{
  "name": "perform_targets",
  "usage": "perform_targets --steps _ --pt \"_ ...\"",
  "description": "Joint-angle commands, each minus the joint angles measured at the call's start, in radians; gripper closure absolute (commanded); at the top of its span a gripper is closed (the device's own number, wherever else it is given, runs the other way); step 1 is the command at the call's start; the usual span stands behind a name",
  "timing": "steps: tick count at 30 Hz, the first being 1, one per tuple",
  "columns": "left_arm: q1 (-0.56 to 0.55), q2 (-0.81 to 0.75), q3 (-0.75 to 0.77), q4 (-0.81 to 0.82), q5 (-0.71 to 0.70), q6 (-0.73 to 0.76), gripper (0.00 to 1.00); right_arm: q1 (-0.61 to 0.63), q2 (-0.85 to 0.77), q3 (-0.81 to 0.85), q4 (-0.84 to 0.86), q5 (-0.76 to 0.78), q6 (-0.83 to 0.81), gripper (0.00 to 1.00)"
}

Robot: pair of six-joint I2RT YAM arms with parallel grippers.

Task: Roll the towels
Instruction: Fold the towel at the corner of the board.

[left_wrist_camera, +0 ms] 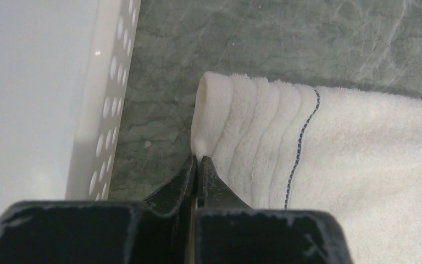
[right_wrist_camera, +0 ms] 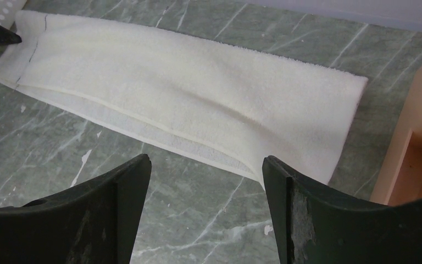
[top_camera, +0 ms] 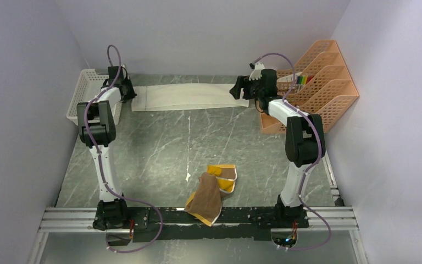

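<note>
**Top external view.** The cream-white towel (top_camera: 189, 97) lies flat as a long folded strip. The white basket (top_camera: 85, 93) stands just off its left end and the orange file rack (top_camera: 324, 82) just off its right end. The left gripper (top_camera: 127, 91) sits at the strip's left end and the right gripper (top_camera: 239, 89) at its right end. This view does not resolve the state of either set of jaws. The brown towel (top_camera: 209, 195) lies crumpled well apart from the cream-white towel, towards the arm bases, with its mustard reverse showing. Neither arm is near it.

**Left wrist view.** The left gripper (left_wrist_camera: 197, 162) is closed to a sliver on the middle of the left end of the cream-white towel (left_wrist_camera: 335, 154). The hem there stands up off the table in a small curl. The pinch is judged to anchor or lift this end so that a roll can begin. The white basket (left_wrist_camera: 104, 99) runs close alongside this end, which leaves little room on that side.

**Right wrist view.** The right gripper (right_wrist_camera: 204, 165) is spread wide and holds nothing. It is poised just short of the near long edge of the cream-white towel (right_wrist_camera: 170, 82), close to its right end. The strip shows two layers, slightly offset. The stance is judged to be preparation for a grasp. No roll is formed yet.
</note>
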Motion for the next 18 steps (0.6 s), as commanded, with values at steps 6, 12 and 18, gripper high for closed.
perform_targets --steps 6,12,18 --pt "-0.025 -0.048 -0.072 -0.037 -0.012 0.006 0.93 -0.003 -0.057 -0.022 0.009 0.007 -0.014 0.25" --pt "-0.05 -0.172 -0.036 -0.067 -0.067 0.036 0.93 -0.003 -0.076 -0.04 0.015 0.007 -0.013 0.24" --pt "-0.051 -0.225 0.054 -0.135 -0.118 0.072 0.93 -0.003 -0.088 -0.051 0.013 0.009 -0.023 0.24"
